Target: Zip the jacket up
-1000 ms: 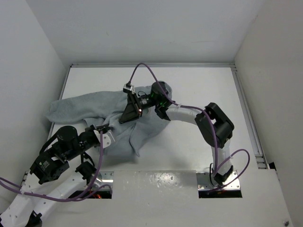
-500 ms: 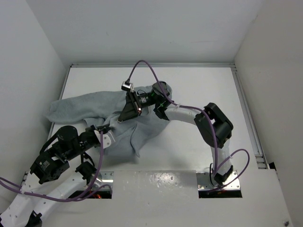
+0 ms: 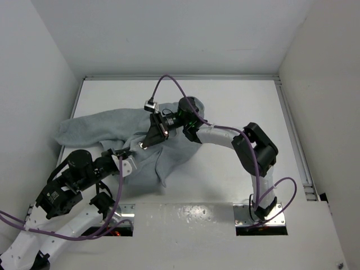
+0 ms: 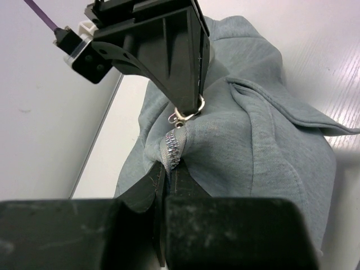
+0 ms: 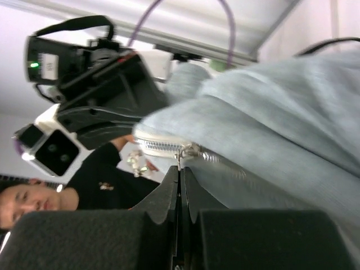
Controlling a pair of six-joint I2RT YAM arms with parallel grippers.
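Firmly pinched — jacket (image 4: 264, 146) zipper edge (image 4: 172, 147).

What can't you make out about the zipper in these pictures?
- Left wrist view: the left gripper covers the end of the zipper that it grips.
- Right wrist view: the right gripper hides how much of the zipper pull it pinches.
- Top view: the jacket is bunched, and the zipper is too small to trace.

Bright, even light from above in the top view, with soft shadows beside the jacket (image 3: 101, 126) and shiny spots on the near table (image 3: 194, 212) edge. Clear in the left wrist view, but dark and fuzzy on the close fingers (image 4: 139, 191). Blurry all over in the right wrist view, washed-out white at the top.
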